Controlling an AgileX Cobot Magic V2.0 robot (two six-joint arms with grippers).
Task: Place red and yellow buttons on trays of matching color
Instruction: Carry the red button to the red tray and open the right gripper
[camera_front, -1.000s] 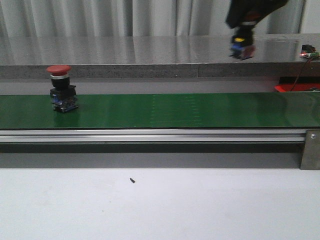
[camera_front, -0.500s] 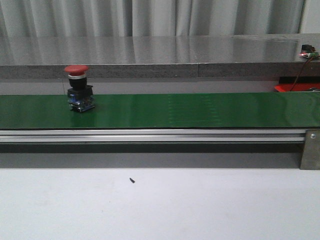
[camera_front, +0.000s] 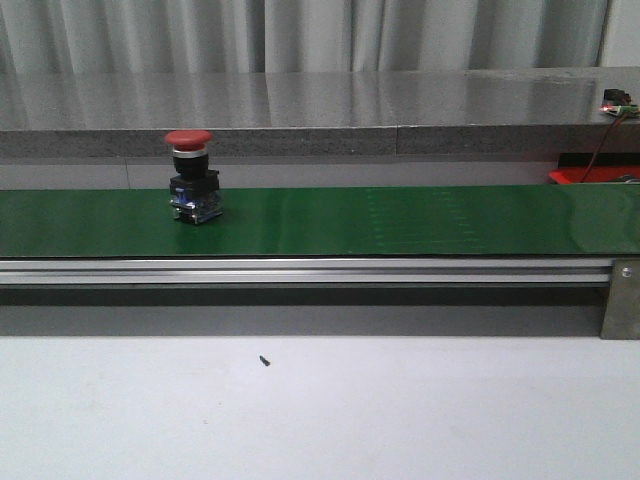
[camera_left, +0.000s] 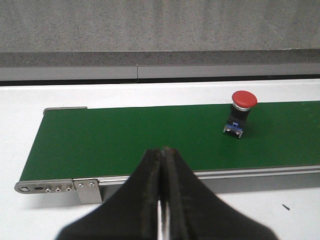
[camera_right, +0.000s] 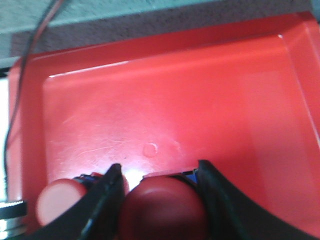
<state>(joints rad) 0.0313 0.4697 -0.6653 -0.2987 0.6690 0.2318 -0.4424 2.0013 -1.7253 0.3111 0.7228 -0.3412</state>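
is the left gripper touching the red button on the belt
Apart. In the left wrist view the left gripper is shut with nothing in it, and bare green belt lies between it and the red button.

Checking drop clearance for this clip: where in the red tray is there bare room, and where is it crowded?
The red tray is bare across its middle and toward its far rim and side walls. It is crowded only beneath the right claw, which holds a red button, with a second button lying beside it.

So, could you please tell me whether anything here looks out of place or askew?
Nothing stands out. The red button stands upright on the green belt, and the right pincer holds another red button over the red tray.
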